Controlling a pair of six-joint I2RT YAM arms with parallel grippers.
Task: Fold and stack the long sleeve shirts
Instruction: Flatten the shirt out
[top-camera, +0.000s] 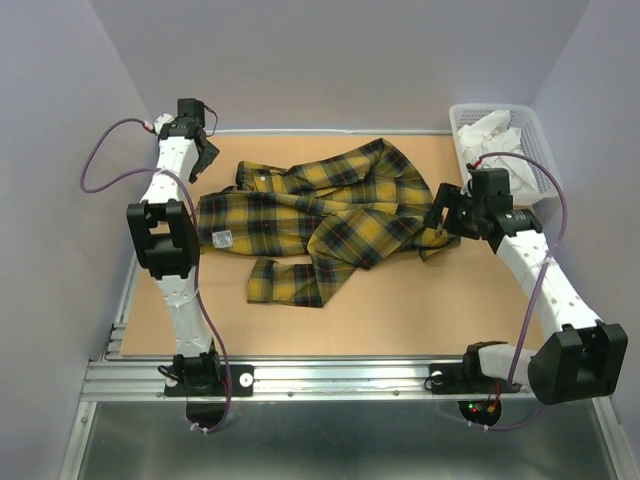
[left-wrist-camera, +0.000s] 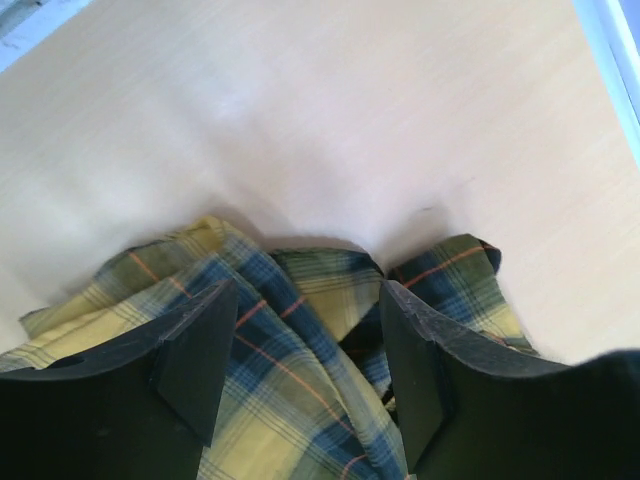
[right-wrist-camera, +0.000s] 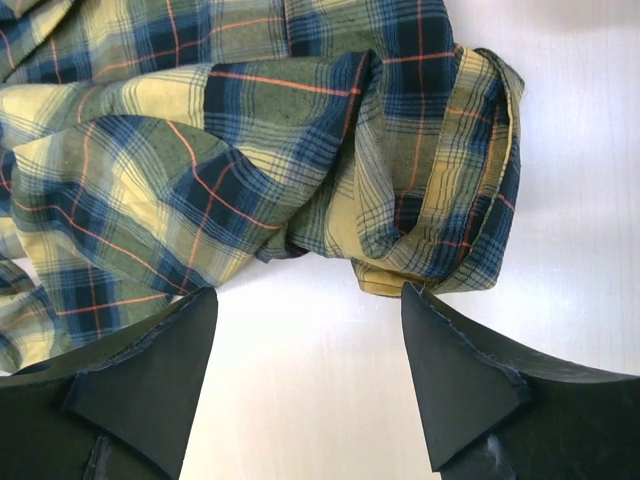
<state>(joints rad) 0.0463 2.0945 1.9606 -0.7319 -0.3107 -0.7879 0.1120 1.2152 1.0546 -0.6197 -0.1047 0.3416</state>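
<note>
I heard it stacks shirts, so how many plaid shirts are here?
1: a yellow and dark plaid cloth shirt, crumpled on the tan table. White cloth in the white plastic basket, far right, could hide others.

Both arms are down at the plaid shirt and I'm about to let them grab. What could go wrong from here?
1. The left gripper has its jaws straddling bunched layers of the yellow and dark plaid cloth shirt; closing there may pinch several layers and drag the fold crooked.
2. The right gripper has its jaws open over the bare light wooden table, short of the twisted sleeve end; closing now would probably catch nothing.
</note>
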